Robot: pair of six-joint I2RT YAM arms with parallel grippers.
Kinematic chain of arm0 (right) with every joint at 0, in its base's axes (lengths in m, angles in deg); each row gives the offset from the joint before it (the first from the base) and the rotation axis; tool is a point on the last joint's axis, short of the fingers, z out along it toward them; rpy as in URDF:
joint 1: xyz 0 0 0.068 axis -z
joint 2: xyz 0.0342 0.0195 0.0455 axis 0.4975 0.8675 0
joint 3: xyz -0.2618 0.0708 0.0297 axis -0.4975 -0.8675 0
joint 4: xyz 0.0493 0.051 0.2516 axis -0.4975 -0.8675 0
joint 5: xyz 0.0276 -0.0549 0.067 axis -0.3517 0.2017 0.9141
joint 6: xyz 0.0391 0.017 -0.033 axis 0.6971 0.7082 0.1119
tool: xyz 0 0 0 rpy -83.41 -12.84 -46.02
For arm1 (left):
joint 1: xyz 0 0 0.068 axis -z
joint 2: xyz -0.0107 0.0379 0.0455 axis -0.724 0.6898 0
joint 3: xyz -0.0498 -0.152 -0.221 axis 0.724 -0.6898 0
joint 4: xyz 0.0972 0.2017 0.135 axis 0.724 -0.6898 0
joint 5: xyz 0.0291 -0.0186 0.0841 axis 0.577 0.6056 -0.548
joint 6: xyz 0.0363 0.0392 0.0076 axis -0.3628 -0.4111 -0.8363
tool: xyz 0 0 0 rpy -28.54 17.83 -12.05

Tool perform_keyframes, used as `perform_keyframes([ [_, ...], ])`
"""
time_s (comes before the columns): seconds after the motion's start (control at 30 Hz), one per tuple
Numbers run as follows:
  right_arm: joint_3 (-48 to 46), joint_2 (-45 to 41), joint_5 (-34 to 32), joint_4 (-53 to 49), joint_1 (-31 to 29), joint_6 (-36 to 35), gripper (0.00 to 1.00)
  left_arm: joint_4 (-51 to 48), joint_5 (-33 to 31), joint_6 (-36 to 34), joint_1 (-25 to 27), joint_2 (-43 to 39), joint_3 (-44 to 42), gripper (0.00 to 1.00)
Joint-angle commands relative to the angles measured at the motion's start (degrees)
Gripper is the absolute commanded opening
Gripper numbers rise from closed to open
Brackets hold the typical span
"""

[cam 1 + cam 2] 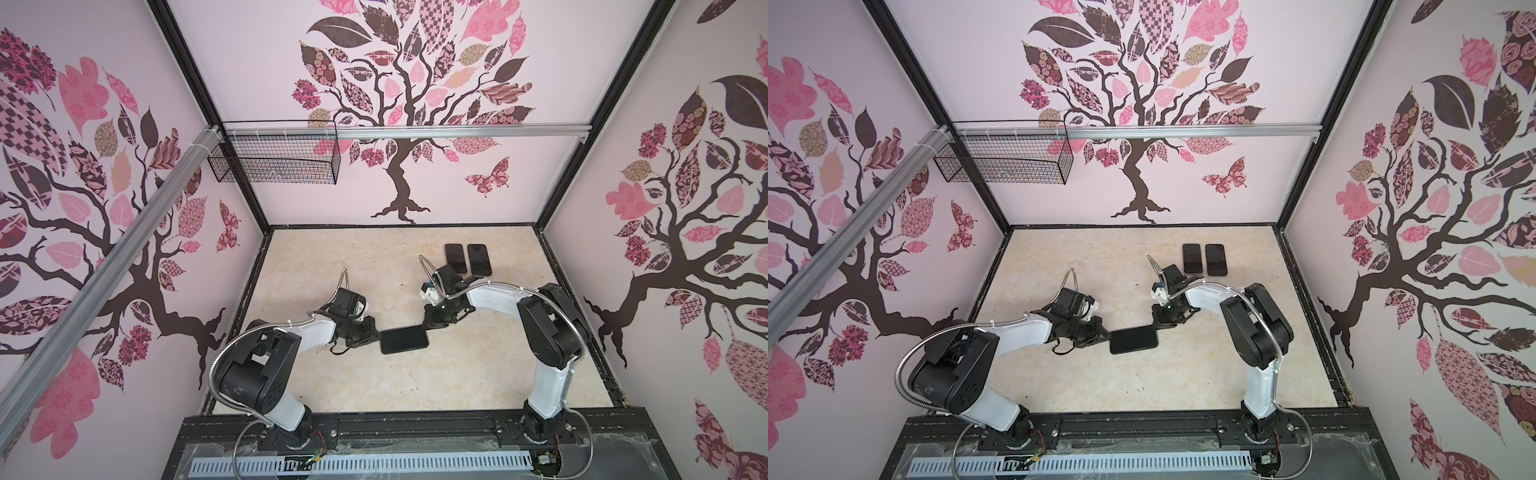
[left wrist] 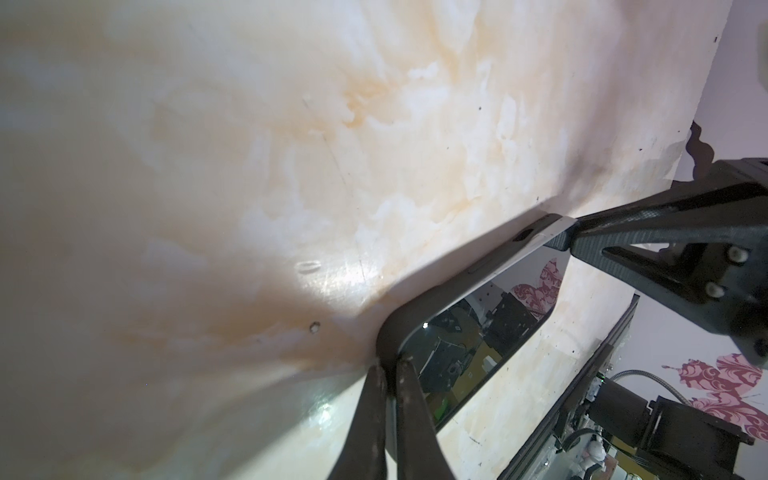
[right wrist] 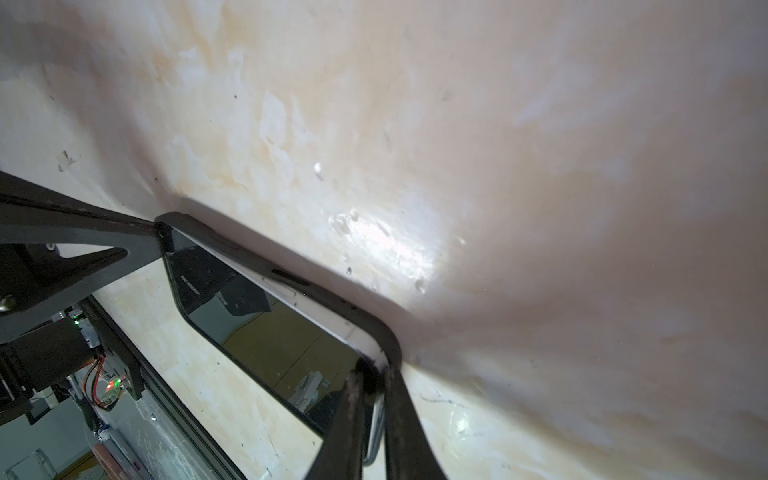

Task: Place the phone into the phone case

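Lying flat on the table (image 1: pixel 353 257), the phone (image 1: pixel 404 340) sits in its phone case (image 2: pixel 388 336), long axis spanning arm to arm; left fingers (image 2: pixel 415 415) pinch shut on one short end, right fingers (image 3: pixel 345 428) on the opposite corner.

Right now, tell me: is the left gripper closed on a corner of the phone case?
Yes, the left gripper pinches a rounded corner of the phone case.

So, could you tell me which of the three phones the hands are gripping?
The mid-table phone, pinched at both ends; the far pair lies untouched.
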Motion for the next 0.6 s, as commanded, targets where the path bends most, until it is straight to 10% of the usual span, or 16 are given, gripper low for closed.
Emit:
perform_keyframes([
  [0.0, -1.99, 7.90, -7.03, 3.60, -4.70, -0.36, 0.12, 3.34, -0.27, -0.18, 2.49, 3.50, 1.20, 0.07],
  [0.57, -0.31, 13.16, -8.47, 2.19, -8.09, -0.67, 0.08, 3.69, -0.29, -0.14, 2.66, 3.80, 1.16, 0.06],
])
